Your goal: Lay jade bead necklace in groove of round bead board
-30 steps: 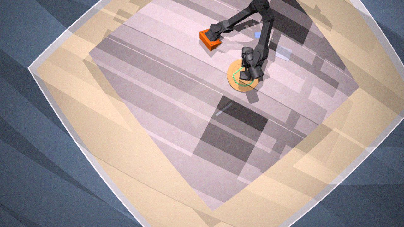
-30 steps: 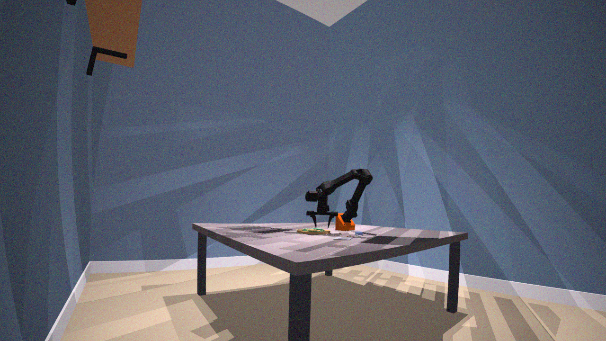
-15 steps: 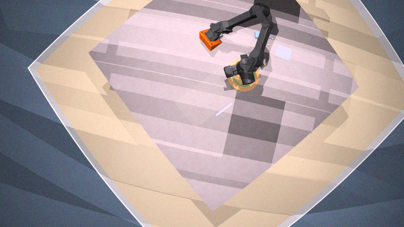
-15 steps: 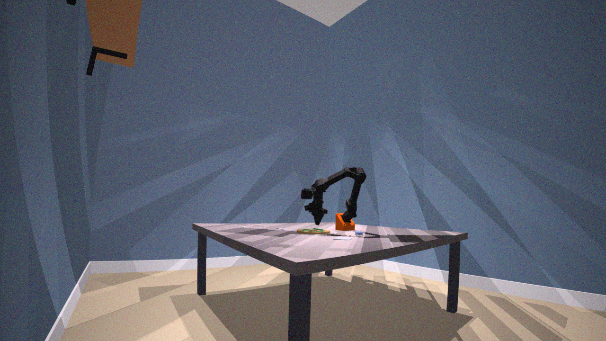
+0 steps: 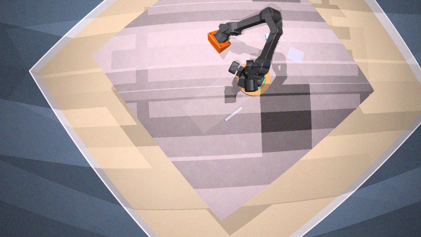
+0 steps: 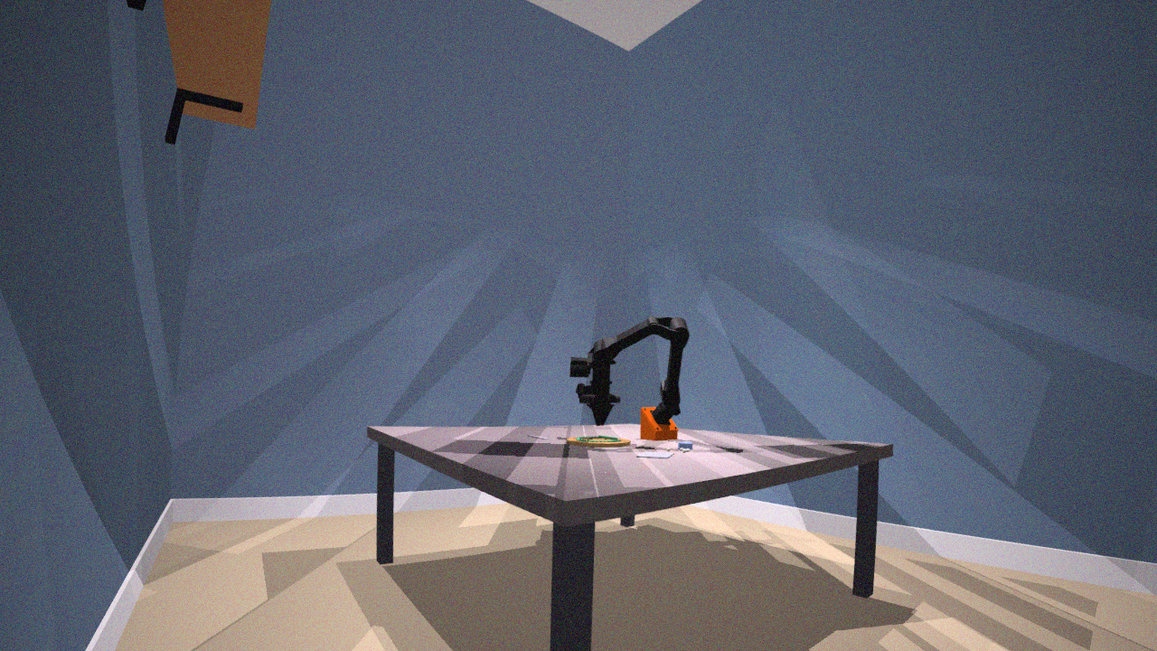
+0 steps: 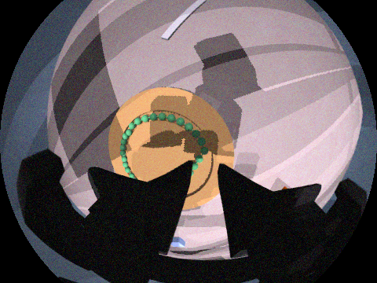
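The round orange bead board (image 5: 253, 93) (image 6: 598, 444) (image 7: 133, 102) lies on the table. The green bead necklace (image 5: 264, 80) (image 6: 598, 438) (image 7: 171, 117) forms an uneven loop on it. In the wrist view the beads run round the left side and top, then bend inward at the right. The bare groove (image 7: 213, 163) shows outside them at upper right and lower right. My gripper (image 6: 599, 422) (image 7: 205, 167) is partly open, with a narrow gap and nothing held, above the board. Its fingers hide the lower part of the loop; in the top view the arm covers much of the board.
A blue block (image 5: 267, 36) (image 6: 685, 445) (image 7: 177, 242) and several small white beads (image 5: 279, 46) lie beyond the board, near a pale square sheet (image 5: 295, 55) (image 6: 654, 455). A thin white strip (image 5: 233, 114) (image 7: 182, 20) lies on the board's other side. The arm's orange base (image 5: 219, 42) (image 6: 657, 426) stands nearby.
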`<state>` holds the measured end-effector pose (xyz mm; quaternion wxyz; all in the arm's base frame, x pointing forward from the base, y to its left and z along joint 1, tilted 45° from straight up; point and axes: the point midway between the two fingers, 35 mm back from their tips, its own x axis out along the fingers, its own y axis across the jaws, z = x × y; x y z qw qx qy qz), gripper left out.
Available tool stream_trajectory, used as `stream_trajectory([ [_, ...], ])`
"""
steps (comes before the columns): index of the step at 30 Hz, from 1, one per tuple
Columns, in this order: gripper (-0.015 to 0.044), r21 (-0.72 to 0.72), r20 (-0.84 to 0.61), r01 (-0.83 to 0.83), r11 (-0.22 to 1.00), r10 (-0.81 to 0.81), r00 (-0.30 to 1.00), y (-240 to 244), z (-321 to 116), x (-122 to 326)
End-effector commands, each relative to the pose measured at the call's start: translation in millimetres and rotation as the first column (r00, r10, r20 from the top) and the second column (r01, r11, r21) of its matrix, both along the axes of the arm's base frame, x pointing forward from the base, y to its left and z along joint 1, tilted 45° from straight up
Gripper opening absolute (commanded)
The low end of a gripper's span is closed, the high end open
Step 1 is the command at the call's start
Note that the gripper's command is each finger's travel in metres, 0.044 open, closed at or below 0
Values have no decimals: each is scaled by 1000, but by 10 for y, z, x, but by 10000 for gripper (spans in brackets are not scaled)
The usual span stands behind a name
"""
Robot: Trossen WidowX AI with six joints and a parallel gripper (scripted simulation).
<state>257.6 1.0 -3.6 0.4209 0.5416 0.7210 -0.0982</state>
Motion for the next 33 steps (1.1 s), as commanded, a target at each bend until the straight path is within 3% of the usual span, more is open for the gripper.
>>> stream_trajectory([
  [1,120,-4,-13,14,1000,-14,1000,10,-30,7],
  [32,120,-2,-13,14,1000,-14,1000,267,-288,-17],
  [33,94,-6,-4,9,1000,-9,1000,250,-273,-1],
])
